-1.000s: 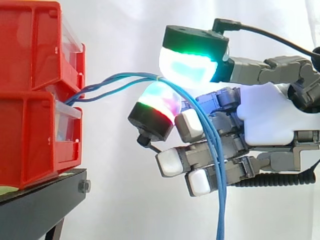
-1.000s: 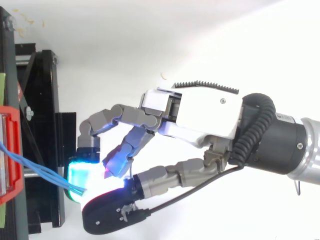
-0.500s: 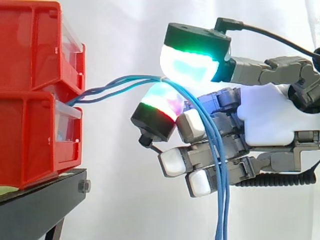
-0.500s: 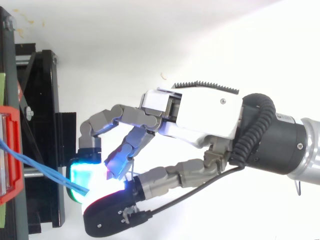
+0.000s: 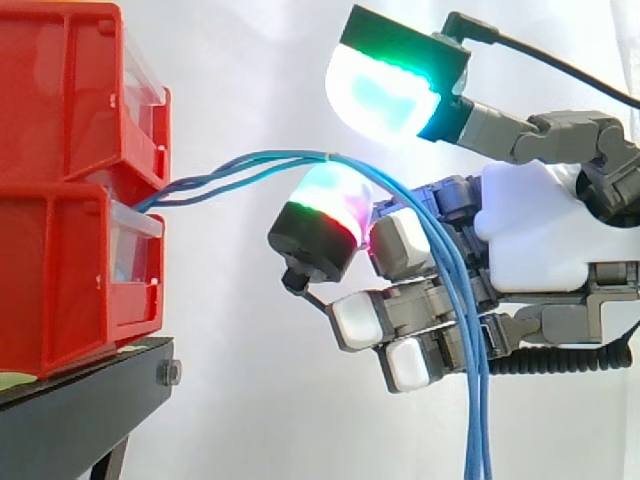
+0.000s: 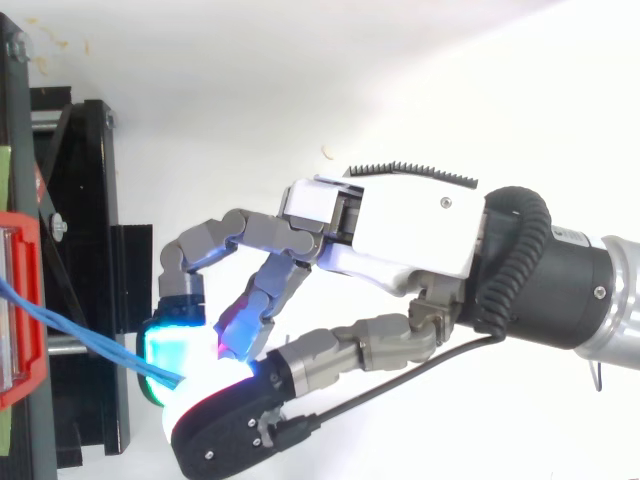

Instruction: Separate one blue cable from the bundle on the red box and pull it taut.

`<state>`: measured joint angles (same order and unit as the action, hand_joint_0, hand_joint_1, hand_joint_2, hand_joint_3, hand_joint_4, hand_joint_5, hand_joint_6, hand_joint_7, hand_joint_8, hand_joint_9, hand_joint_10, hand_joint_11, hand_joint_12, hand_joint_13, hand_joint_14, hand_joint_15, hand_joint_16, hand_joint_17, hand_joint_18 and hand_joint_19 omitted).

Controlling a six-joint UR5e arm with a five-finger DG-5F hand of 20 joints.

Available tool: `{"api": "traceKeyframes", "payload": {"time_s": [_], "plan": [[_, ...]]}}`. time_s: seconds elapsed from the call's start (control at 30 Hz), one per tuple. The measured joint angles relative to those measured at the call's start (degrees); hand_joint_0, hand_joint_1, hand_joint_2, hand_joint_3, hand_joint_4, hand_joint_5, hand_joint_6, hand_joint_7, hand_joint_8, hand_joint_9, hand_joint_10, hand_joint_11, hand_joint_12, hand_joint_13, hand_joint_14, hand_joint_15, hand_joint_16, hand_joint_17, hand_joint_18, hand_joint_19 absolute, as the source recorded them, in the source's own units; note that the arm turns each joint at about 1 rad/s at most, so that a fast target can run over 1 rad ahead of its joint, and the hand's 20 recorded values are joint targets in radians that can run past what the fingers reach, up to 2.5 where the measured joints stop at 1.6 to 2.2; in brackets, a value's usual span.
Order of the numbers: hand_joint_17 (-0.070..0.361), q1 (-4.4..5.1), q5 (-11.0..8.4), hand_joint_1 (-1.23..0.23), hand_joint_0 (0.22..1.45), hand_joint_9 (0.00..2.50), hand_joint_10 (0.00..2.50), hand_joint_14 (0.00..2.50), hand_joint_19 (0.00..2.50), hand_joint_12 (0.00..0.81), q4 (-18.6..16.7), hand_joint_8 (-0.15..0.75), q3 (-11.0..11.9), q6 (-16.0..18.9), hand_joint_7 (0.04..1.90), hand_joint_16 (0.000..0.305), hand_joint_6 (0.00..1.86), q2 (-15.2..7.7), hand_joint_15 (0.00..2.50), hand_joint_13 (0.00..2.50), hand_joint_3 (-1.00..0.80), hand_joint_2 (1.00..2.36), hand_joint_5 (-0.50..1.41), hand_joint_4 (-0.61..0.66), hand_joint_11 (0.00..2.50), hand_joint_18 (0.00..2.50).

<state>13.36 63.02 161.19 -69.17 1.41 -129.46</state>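
hand (image 5: 540,240): level with the red bins (image 5: 70,190), out in front of their face and well apart from them, fingertips pointing at the bins
fingers: cyan-green pad (image 5: 380,95) sits above the strands with a clear gap, red-green pad (image 5: 325,200) sits right under them, so we read no pinch; the other fingers curl in loosely and hold nothing
blue cables (image 5: 250,165): exit the seam between the upper and lower bin, rise slightly to the red-green pad, drape over it, then hang straight down on the side away from the bins
done: we judge the bundle is hooked on one fingertip, and the span from bins to pad runs nearly straight
left: all strands ride over the pad together and look twisted close to the bins, so no single cable is separated; we'd call it under halfway, with isolating one strand, pinching it and pulling away from the bins to go
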Motion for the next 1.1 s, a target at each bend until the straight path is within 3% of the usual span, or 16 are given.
{"api": "traceKeyframes", "payload": {"time_s": [0.23,0.37,0.47,0.63,0.87,0.97,1.1], "plan": [[0.117,0.0,0.0,-0.84,0.6,1.21,0.02,0.01,0.63,0.383,0.0,0.378,0.0,0.0,1.28,0.052,0.85,0.0,0.43,1.05,-0.15,1.02,-0.13,0.14,0.68,0.88],[0.12,0.0,0.0,-0.87,0.61,1.09,0.02,0.01,0.61,0.385,0.0,0.363,0.0,0.0,1.22,0.053,0.87,0.0,0.43,1.01,-0.08,1.02,-0.16,0.05,0.65,0.86],[0.12,0.0,0.0,-0.9,0.63,1.03,0.02,0.01,0.61,0.387,0.0,0.357,0.0,0.0,1.19,0.053,0.87,0.0,0.43,0.96,-0.06,1.02,-0.17,0.06,0.65,0.83],[0.118,0.0,0.0,-0.95,0.71,0.81,0.01,0.01,0.58,0.378,0.0,0.317,0.0,0.0,1.12,0.053,0.87,0.0,0.41,0.87,-0.15,1.02,-0.2,0.08,0.61,0.78],[0.118,0.0,0.0,-0.97,0.79,0.76,0.01,0.01,0.56,0.374,0.0,0.315,0.0,0.0,1.09,0.052,0.88,0.0,0.41,0.84,-0.31,1.01,-0.21,0.13,0.61,0.75],[0.117,0.0,0.0,-0.94,0.7,0.78,0.02,0.01,0.57,0.374,0.0,0.321,0.0,0.0,1.07,0.052,0.88,0.0,0.4,0.85,-0.48,1.0,-0.21,0.15,0.61,0.78],[0.119,0.0,0.0,-0.84,0.58,0.94,0.02,0.01,0.6,0.392,0.0,0.361,0.0,0.0,1.14,0.053,0.86,0.0,0.41,0.91,-0.5,1.0,-0.17,0.21,0.62,0.8]]}}
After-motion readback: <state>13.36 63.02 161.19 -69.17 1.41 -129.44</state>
